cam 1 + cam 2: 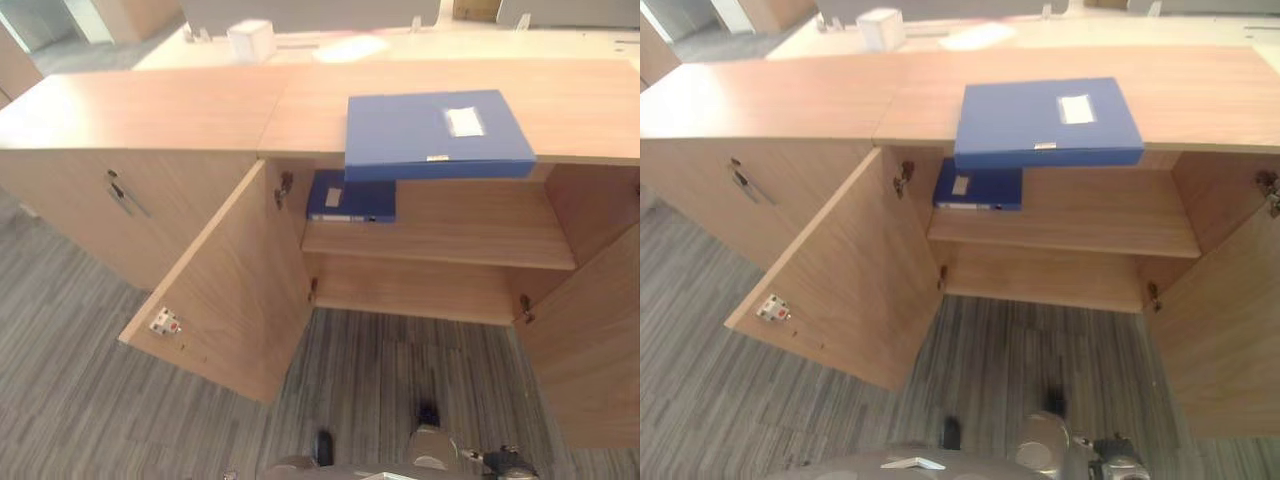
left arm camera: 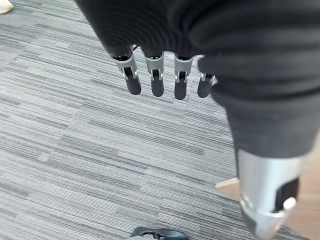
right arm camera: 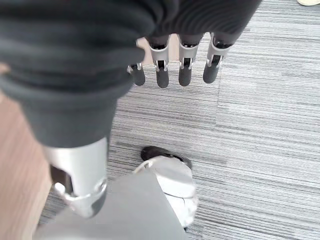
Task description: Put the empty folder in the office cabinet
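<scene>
Flat blue box folder lies on the wooden cabinet top, probably overhanging; both doors open. Left hand and right hand are held spread, empty; grasping is next.

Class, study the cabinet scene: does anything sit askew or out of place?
Yes. The blue folder on the cabinet top overhangs the front edge, above the open compartment. A second folder lies flat on the shelf inside.

blue folders: two, one atop the cabinet, one on its shelf
open cabinet doors: two
white boxes: one, upper left
</scene>
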